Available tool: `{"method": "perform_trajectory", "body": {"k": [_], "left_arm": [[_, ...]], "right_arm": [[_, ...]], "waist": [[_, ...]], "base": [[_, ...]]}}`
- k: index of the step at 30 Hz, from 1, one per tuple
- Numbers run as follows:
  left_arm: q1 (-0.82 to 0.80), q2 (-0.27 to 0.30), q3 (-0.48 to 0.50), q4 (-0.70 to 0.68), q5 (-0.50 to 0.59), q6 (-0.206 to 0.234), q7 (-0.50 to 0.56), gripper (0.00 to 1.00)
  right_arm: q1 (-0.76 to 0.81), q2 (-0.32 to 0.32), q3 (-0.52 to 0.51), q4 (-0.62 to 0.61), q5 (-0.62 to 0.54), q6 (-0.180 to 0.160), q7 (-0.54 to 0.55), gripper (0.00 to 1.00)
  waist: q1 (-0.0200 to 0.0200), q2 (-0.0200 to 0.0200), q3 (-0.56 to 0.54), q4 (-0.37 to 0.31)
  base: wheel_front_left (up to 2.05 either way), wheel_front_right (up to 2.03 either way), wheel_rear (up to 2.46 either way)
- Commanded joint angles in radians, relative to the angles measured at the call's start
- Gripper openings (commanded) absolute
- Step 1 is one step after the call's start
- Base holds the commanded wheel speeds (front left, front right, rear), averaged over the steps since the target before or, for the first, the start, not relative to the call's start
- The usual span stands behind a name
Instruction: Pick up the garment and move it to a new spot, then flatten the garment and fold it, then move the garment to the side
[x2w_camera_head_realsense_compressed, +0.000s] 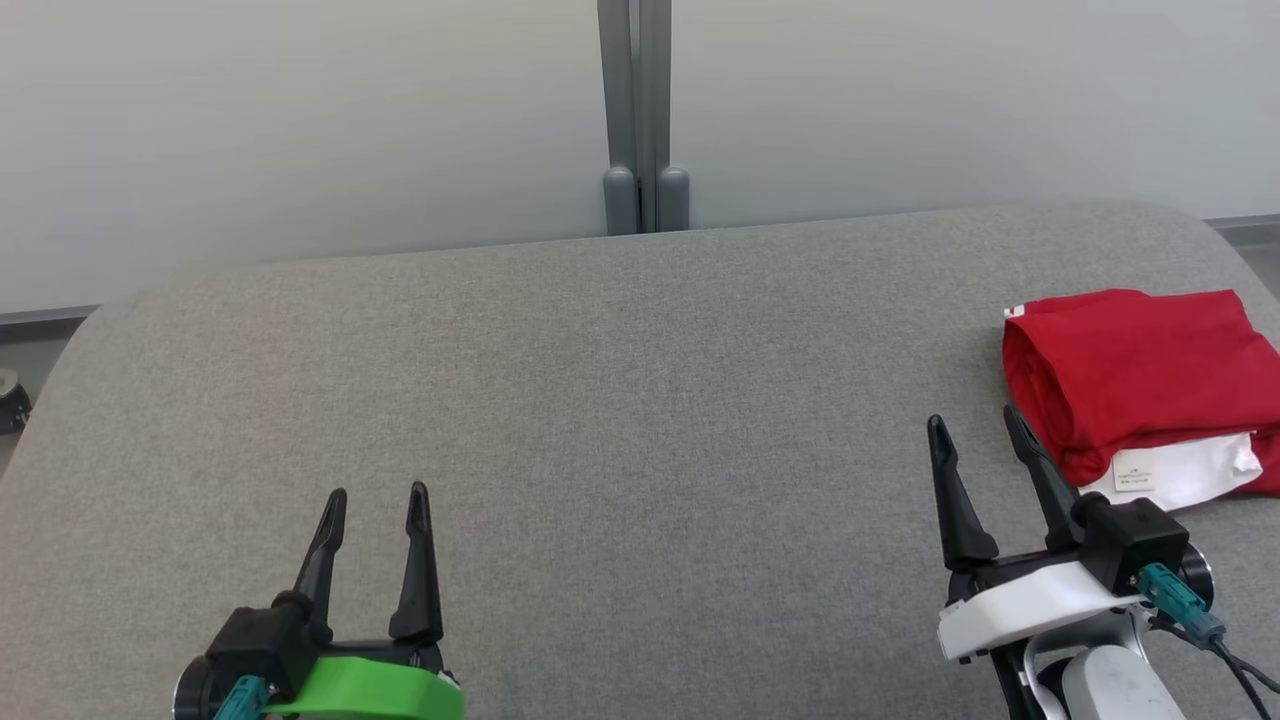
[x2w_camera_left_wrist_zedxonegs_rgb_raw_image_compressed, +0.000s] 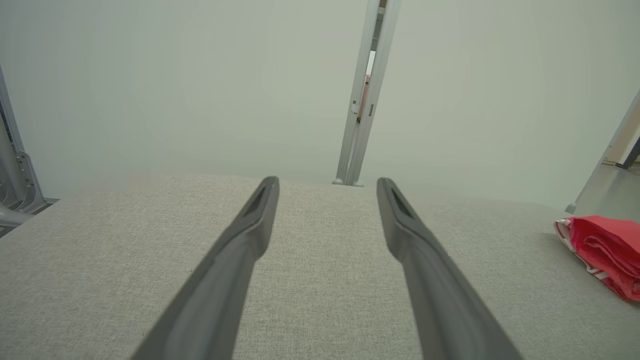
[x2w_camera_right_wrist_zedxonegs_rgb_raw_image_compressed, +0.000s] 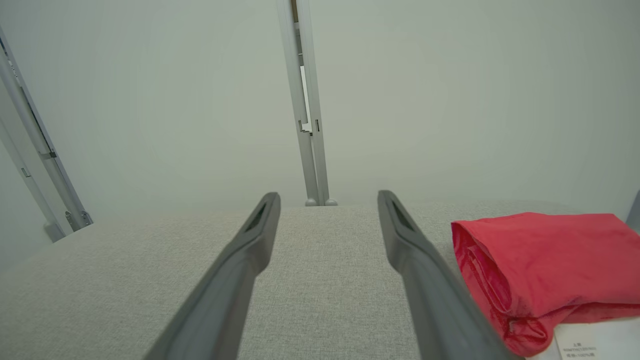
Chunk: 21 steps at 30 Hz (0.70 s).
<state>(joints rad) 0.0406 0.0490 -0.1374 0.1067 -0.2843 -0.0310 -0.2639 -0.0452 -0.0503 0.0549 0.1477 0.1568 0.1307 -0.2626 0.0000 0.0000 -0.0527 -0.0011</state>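
Note:
The garment (x2w_camera_head_realsense_compressed: 1135, 375) is a red piece of clothing with a white lining and a label, folded into a compact bundle at the right edge of the grey cushioned surface (x2w_camera_head_realsense_compressed: 640, 400). It also lies at the right of the left wrist view as the garment (x2w_camera_left_wrist_zedxonegs_rgb_raw_image_compressed: 607, 255) and at the lower right of the right wrist view as the garment (x2w_camera_right_wrist_zedxonegs_rgb_raw_image_compressed: 540, 265). My right gripper (x2w_camera_head_realsense_compressed: 980, 425) stands open just left of the bundle, apart from it, with nothing between its fingers. Over the near left of the surface, my left gripper (x2w_camera_head_realsense_compressed: 377, 497) is open and holds nothing.
A pale wall with a grey vertical post (x2w_camera_head_realsense_compressed: 640, 110) rises behind the far edge of the surface. Metal frame legs (x2w_camera_right_wrist_zedxonegs_rgb_raw_image_compressed: 40, 165) stand at the left in the right wrist view. The wide middle of the grey surface lies between the two grippers.

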Motion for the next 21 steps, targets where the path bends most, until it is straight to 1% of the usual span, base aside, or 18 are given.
{"method": "perform_trajectory", "body": {"k": [1, 9, 15, 21], "left_arm": [[0.009, 0.004, 0.001, 0.004, -0.005, -0.007, 0.0, 1.0], [0.002, 0.004, 0.014, -0.013, -0.054, -0.022, 0.0, 1.0], [-0.006, 0.004, 0.009, 0.0, -0.039, -0.025, 0.0, 1.0], [-0.008, 0.004, 0.002, -0.013, -0.05, -0.051, 0.0, 1.0]], "right_arm": [[-0.006, -0.001, 0.001, -0.002, 0.003, 0.0, -0.003, 1.0], [-0.007, -0.001, 0.006, -0.005, 0.008, 0.0, -0.003, 1.0], [-0.014, -0.001, 0.011, -0.007, 0.014, 0.0, -0.003, 1.0], [-0.011, -0.001, 0.011, -0.009, 0.016, 0.0, -0.003, 1.0]], "waist": [[0.0, 0.0, 0.001, -0.001], [0.0, 0.0, 0.007, -0.002], [0.0, 0.0, 0.016, 0.0], [0.0, 0.0, 0.023, 0.002]], "base": [[0.0, 0.0, 0.0], [0.0, 0.0, 0.0], [0.0, 0.0, 0.0], [0.0, 0.0, 0.0]]}}
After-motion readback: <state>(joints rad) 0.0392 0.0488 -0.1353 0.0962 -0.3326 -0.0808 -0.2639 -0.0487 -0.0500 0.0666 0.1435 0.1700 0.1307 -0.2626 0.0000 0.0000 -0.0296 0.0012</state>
